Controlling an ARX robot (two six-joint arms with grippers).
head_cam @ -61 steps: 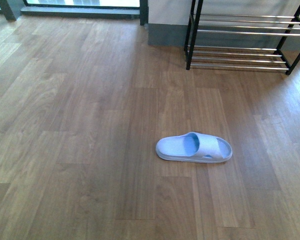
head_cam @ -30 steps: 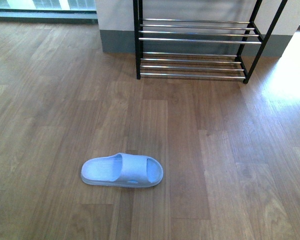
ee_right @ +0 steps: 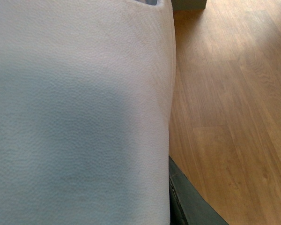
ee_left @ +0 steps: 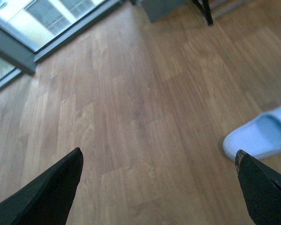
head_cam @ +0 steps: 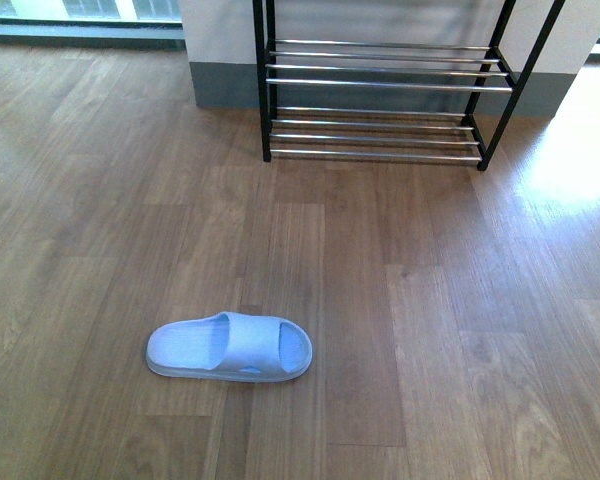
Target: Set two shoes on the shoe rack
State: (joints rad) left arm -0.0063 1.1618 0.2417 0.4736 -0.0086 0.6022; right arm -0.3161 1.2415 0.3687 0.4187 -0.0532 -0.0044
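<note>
The left gripper hangs spread wide, empty, above the wooden floor. A pale blue slide lies sole-down at near left, well apart from the shoe rack against the far wall. A pale pebbled surface, perhaps another slide, covers much of the right wrist view, so whether the shut right gripper holds anything cannot be told.

Open wood floor runs from the slide to the shoe rack — its tiers open.

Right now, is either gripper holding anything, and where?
Left gripper: open, empty. A pale textured surface covers much of the right wrist view; whether it's held, or where, cannot be told.
</note>
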